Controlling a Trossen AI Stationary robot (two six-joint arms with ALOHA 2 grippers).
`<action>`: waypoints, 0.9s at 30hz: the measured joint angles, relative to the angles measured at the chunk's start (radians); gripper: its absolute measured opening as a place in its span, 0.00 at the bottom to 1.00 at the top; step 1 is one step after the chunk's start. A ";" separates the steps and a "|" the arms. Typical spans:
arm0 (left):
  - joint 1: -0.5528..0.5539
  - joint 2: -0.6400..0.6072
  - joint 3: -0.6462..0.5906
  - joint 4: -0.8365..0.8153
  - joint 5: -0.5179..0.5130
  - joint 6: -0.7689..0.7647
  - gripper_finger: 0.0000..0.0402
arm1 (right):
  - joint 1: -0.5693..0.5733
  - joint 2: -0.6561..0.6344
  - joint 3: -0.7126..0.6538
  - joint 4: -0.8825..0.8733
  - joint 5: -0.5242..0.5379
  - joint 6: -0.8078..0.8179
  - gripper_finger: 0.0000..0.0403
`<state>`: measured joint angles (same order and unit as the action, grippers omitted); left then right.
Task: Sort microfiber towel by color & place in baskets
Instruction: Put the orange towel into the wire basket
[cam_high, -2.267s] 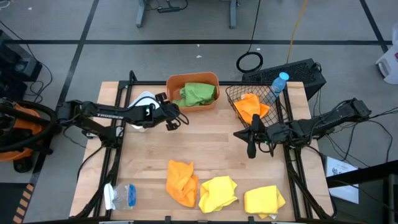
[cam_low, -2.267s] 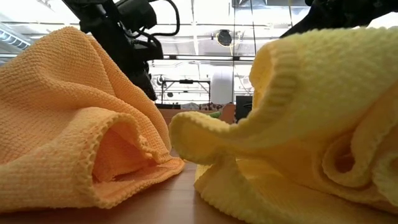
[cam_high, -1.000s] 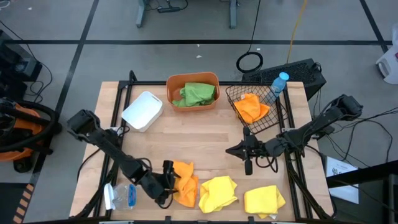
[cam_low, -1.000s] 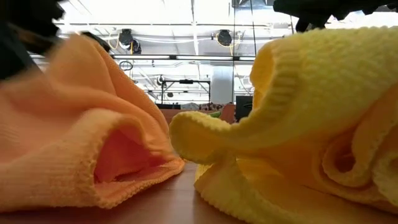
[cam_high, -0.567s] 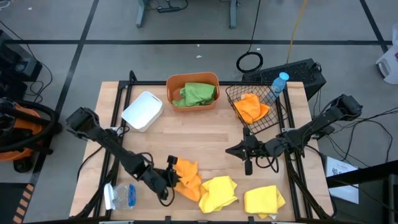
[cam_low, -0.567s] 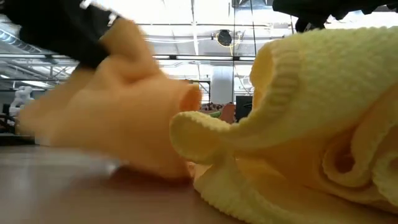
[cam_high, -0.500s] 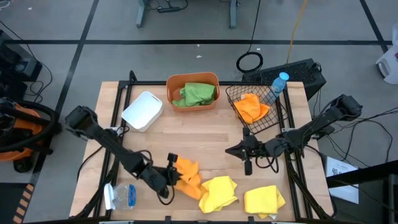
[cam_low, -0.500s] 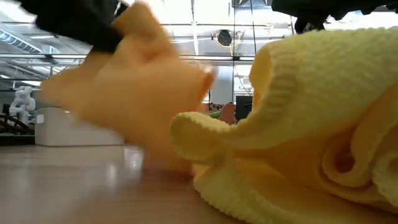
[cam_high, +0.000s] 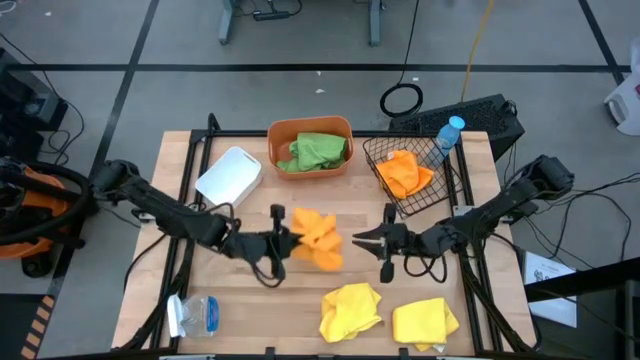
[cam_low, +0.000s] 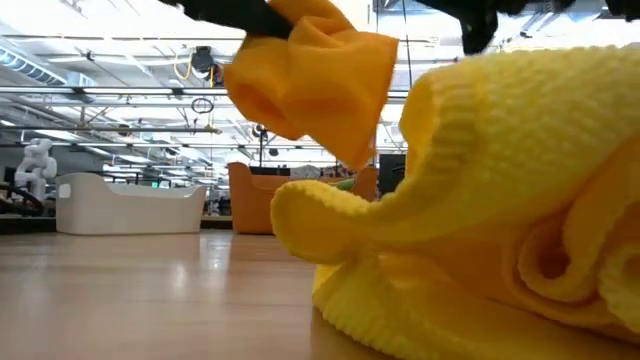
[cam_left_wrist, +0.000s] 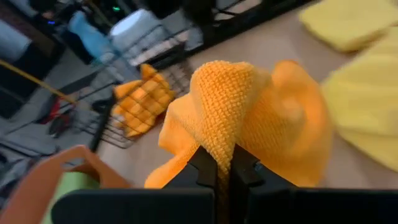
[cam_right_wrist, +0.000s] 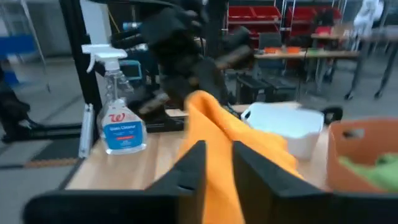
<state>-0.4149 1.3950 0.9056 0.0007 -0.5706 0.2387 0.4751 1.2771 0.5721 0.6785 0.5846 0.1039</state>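
Lifted off the desk (cam_high: 250, 205) since a moment ago, the orange towel (cam_high: 316, 238) now hangs in the air over the middle of the boards, pinched in the left hand (cam_high: 284, 241), whose two dark fingers (cam_left_wrist: 204, 163) are pressed together on a fold of the cloth. It was lying beside the near yellow towel (cam_high: 350, 308) before; that towel and the second yellow towel (cam_high: 424, 322) have stayed where they were, at the near edge, well apart from the wire basket (cam_high: 408, 172).

Taking the wire basket as the mark: another orange cloth (cam_high: 403, 171) lies inside it; the orange tub (cam_high: 310, 148), with a green towel (cam_high: 317, 151) in it, stands just beside it, and the white tub (cam_high: 229, 178) stands beyond the orange tub, farther from the basket. The held towel hangs nearer the camera than the basket, between the two hands.

The right hand (cam_high: 384, 241) hovers just beside the hanging towel, its fingers (cam_right_wrist: 191, 169) spread apart and holding nothing.
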 joint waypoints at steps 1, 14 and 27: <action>0.018 0.001 0.000 -0.001 0.000 0.005 0.02 | 0.000 0.014 0.022 -0.009 0.001 -0.037 0.19; 0.110 0.003 -0.001 0.020 0.097 0.042 0.02 | -0.019 0.270 0.508 -0.519 0.265 -0.173 0.88; 0.098 0.002 -0.001 0.036 0.108 0.093 0.02 | -0.137 0.332 0.611 -0.828 0.034 -0.011 0.71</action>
<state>-0.3165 1.3972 0.9047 0.0370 -0.4630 0.3316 0.3385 1.6092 1.1835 -0.1499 0.6185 0.0933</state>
